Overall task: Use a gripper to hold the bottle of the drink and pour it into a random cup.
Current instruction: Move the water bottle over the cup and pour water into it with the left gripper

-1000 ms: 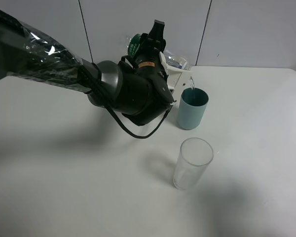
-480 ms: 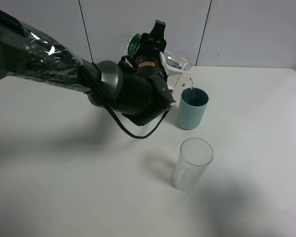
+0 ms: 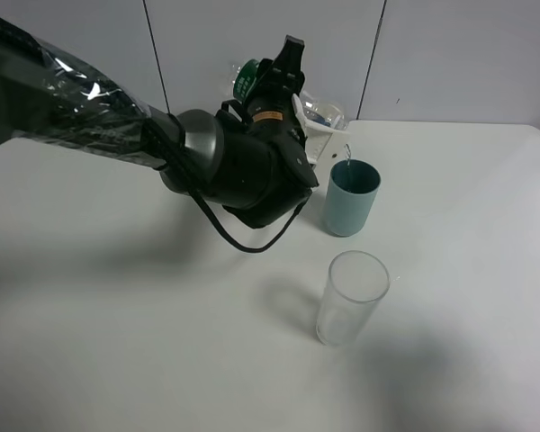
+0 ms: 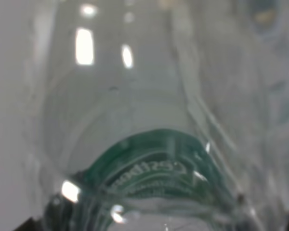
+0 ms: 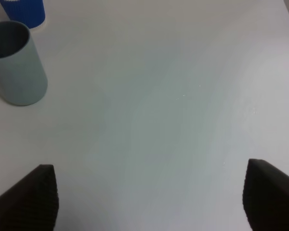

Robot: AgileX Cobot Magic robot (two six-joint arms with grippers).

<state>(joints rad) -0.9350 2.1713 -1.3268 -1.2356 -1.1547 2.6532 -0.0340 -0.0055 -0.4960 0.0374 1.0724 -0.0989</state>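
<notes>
Bottle of the drink (image 4: 144, 144) sits clamped in your left gripper (image 3: 292, 94), with the jaws closed tight on its body. It is tipped over, the neck pointing down and away from the wrist. Just below that neck stands the cup (image 3: 351, 200), and a thin trickle seems to fall into it. I judge the pour under way; you have yet to finish it and right the bottle. Farther out, the clear glass (image 3: 351, 297) stands apart. Your right gripper (image 5: 151, 197) hangs wide, holding nothing.
</notes>
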